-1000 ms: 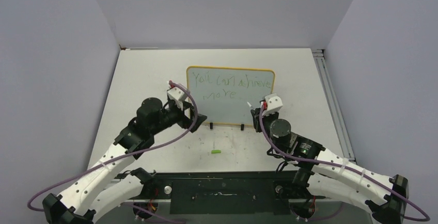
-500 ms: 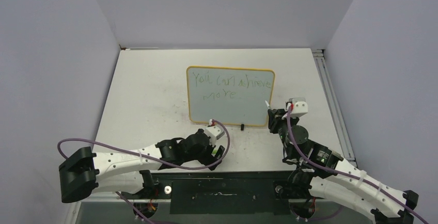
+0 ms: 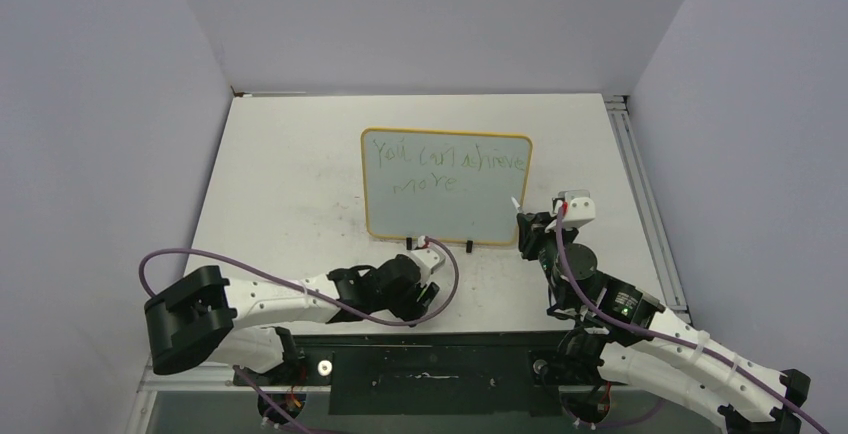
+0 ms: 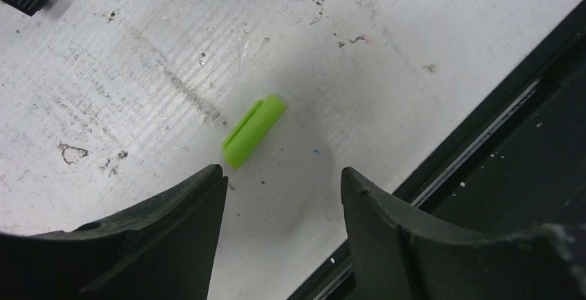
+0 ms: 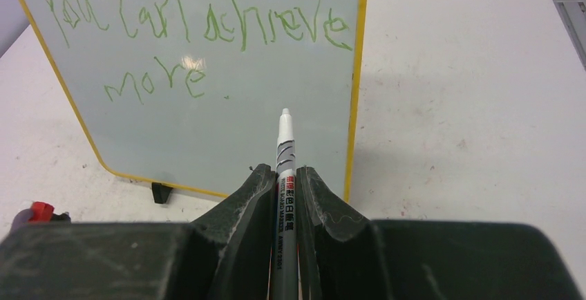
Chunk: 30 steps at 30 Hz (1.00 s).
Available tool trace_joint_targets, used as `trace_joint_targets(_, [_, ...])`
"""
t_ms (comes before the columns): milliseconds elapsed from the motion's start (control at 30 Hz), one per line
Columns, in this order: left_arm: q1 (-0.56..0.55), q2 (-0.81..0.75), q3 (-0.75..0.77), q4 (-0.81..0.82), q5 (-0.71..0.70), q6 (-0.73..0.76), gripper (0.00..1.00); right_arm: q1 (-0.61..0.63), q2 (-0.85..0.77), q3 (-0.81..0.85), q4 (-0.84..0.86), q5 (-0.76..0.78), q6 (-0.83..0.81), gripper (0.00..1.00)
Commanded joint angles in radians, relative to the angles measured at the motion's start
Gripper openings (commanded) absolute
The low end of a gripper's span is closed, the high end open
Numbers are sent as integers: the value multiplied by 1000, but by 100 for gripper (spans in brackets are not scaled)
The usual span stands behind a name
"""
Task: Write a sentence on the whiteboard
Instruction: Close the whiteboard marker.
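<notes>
The whiteboard (image 3: 450, 216) stands upright at the table's middle, yellow-framed. The green sentence (image 3: 445, 162) on it reads "You can achieve more" in two lines; it also shows in the right wrist view (image 5: 193, 34). My right gripper (image 3: 523, 224) is shut on a white marker (image 5: 285, 141), tip uncapped and pointing at the board's lower right edge (image 5: 356, 106), a little short of it. My left gripper (image 4: 283, 174) is open, low over the table near its front edge. A green marker cap (image 4: 253, 130) lies just beyond its fingertips.
Two black clip feet (image 3: 408, 244) (image 3: 469, 246) hold the board's bottom edge. The black base rail (image 4: 511, 155) runs along the table's near edge, on the near side of my left gripper. A metal rail (image 3: 640, 194) lines the right table edge. Grey walls enclose the table.
My left arm has swung from the board's left edge down to the near table, over the green cap. My right gripper has drawn the marker rightward off the board's face.
</notes>
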State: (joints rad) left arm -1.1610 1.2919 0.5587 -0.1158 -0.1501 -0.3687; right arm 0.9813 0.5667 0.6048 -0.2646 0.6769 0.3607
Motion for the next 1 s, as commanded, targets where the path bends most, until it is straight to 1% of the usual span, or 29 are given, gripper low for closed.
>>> trace_joint_targets(0, [19,47,60,45,-4,51,58,-3,-11,-4,14,-13,3,5])
trace_joint_targets(333, [23,120,76,75,-4,78,53,-3,-5,-11,19,-17,3,5])
trace_joint_targets(433, [21,141,87,66,-8,93,47,-3,-3,-10,22,-18,1,5])
trace_joint_targets(533, [2,148,95,38,5,100,45,-4,-1,-7,17,-19,1,5])
trace_joint_targets(700, [-26,139,81,32,53,90,45,-4,-1,-10,18,-17,3,5])
trace_joint_targets(867, [-24,124,71,28,6,95,46,-3,5,-6,16,-17,1,5])
trace_joint_targets(967, [-7,144,74,48,9,110,47,-4,8,-5,17,-18,-1,5])
